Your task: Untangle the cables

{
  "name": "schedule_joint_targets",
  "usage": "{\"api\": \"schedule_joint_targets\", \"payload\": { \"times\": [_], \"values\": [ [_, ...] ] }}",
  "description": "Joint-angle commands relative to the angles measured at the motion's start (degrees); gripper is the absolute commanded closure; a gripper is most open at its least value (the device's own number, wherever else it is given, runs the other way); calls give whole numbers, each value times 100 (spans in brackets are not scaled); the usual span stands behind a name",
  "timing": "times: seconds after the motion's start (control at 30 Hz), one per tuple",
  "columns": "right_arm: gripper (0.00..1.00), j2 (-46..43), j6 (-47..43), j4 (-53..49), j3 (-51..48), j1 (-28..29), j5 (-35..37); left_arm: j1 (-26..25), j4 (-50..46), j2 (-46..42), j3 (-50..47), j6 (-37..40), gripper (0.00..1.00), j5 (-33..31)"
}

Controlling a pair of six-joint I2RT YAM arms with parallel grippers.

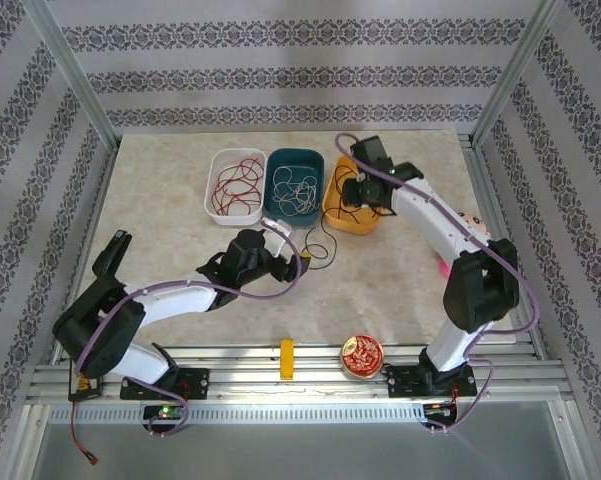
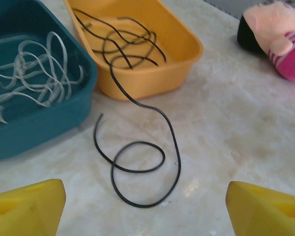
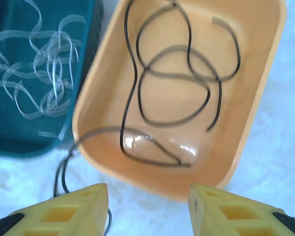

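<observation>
Left wrist | black cable (image 2: 178, 164) over yellow tub (image 2: 152, 78) rim | plush toy (image 2: 280, 39) nearby

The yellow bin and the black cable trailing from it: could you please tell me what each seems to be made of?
Yellow bin: probably moulded plastic, glossy, given the highlights on its smooth floor. Black cable: apparently plastic- or rubber-sheathed wire, matte, holding soft loops.
</observation>
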Motion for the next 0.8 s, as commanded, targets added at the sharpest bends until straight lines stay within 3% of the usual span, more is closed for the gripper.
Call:
{"api": "schedule_joint_targets", "payload": {
  "times": [0.0, 0.17, 0.3, 0.53, 0.77],
  "values": [
    [54, -439, 448, 291, -788, 376, 464, -67, -209, -402, -157, -292, 0, -643],
    [52, -985, 1117, 1182, -2062, 952, 656, -45, -855, -859, -187, -692, 1, -1637],
    [51, -962, 1588, 2192, -2825, 1165, 559, -14, -902, -1098, -372, -872, 1, -2050],
    [51, -174, 1798, 3132, -3028, 1404, 989, 30, -888, -1197, -572, -1047, 1, -2204],
    [53, 425, 2045, 3381, -2869, 1408, 1276, 35, -883, -1193, -639, -1036, 1, -2268]
  ]
}}
